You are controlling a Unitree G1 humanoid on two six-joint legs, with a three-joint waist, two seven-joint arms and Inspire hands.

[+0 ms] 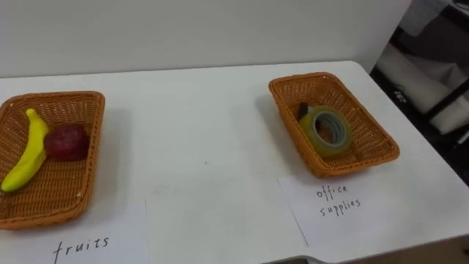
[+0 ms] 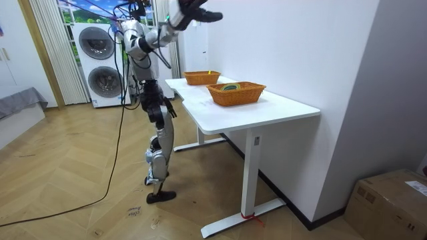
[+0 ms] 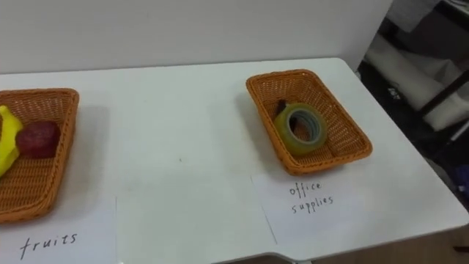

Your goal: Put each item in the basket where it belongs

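Two wicker baskets stand on a white table (image 1: 205, 161). The left one, the fruits basket (image 1: 80, 103), holds a yellow banana (image 1: 28, 150) and a dark red fruit (image 1: 67, 141). The right one, the office supplies basket (image 1: 366, 132), holds a roll of tape (image 1: 327, 129) with a small dark object (image 1: 302, 110) behind it. In the room view I stand at the table's long side with my right hand (image 2: 197, 13) raised high above the table, fingers stretched out and holding nothing.
Paper labels lie in front of each basket: "fruits" (image 1: 80, 248) and "office supplies" (image 1: 338, 199). A wall runs along the table's far edge. Dark furniture (image 1: 432, 66) stands beyond the right end. Washing machines (image 2: 100, 63) stand behind me.
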